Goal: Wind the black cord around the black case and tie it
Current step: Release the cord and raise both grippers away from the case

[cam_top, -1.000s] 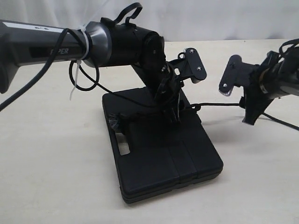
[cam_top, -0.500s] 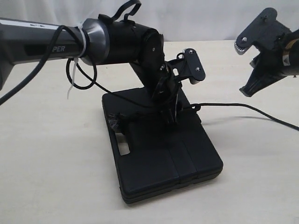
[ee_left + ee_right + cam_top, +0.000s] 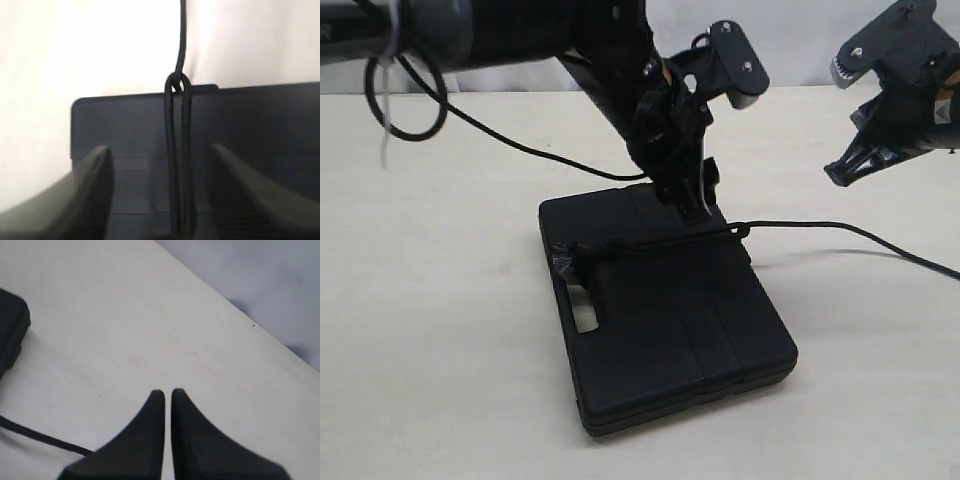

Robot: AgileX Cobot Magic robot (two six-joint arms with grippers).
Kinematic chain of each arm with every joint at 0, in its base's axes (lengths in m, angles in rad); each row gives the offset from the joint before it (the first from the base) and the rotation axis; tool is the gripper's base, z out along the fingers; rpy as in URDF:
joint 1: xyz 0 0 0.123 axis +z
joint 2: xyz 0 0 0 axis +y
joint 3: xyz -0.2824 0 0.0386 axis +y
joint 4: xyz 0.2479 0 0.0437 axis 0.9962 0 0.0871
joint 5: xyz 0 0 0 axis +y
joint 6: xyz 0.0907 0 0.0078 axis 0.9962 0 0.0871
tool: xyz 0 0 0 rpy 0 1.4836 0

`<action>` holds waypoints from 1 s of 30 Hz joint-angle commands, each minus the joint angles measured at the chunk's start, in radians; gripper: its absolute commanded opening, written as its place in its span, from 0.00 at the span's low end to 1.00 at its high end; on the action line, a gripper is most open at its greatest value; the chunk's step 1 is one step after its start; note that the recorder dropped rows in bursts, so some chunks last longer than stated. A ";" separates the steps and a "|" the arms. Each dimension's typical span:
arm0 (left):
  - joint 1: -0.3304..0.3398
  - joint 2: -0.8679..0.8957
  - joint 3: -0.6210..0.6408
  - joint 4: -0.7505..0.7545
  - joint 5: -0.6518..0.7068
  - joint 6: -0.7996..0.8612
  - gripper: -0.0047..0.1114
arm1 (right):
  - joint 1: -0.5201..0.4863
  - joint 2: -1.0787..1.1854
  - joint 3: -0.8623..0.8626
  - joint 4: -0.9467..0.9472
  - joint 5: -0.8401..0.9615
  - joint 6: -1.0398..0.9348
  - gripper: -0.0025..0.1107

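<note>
The black case (image 3: 670, 330) lies flat on the table, its handle slot towards the left. The black cord (image 3: 660, 243) runs in two strands across its far part, from a knotted tuft (image 3: 570, 258) to a loop at the right edge (image 3: 744, 230). From there it trails off right over the table. My left gripper (image 3: 692, 200) hovers well above the far part of the case, open. In the left wrist view (image 3: 159, 149) the doubled cord (image 3: 179, 165) runs between its fingers, untouched. My right gripper (image 3: 843, 170) hangs high at the right, shut and empty, the same in its wrist view (image 3: 167, 391).
The loose end of the cord (image 3: 880, 240) trails across the pale table (image 3: 440, 330) to the right edge. A smooth robot cable (image 3: 520, 145) droops from the left arm behind the case. A grey backdrop (image 3: 260, 275) stands past the table's far edge.
The right gripper went from low beside the cord up and to the right, and has shut. The left arm has risen off the case, leaving the cord lying across it.
</note>
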 commanded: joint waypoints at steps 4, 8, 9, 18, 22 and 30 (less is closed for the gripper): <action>0.001 -0.110 0.001 -0.008 0.035 -0.127 0.04 | -0.003 -0.173 0.005 0.207 -0.052 -0.007 0.06; 0.000 -0.230 0.018 -0.047 -0.041 -0.162 0.04 | 0.158 -0.318 0.005 0.230 -0.055 -0.032 0.06; 0.000 -0.268 0.041 -0.060 -0.093 -0.162 0.04 | 0.188 -0.339 0.005 0.230 -0.055 -0.032 0.06; 0.000 -0.720 0.545 -0.068 -0.678 -0.160 0.04 | 0.337 -0.481 0.005 0.444 -0.020 -0.025 0.06; 0.000 -0.868 0.690 -0.059 -0.766 -0.160 0.04 | 0.355 -0.481 0.005 0.470 -0.005 -0.025 0.06; 0.000 -1.067 0.797 -0.061 -0.702 -0.186 0.04 | 0.355 -0.481 0.005 0.470 -0.005 -0.025 0.06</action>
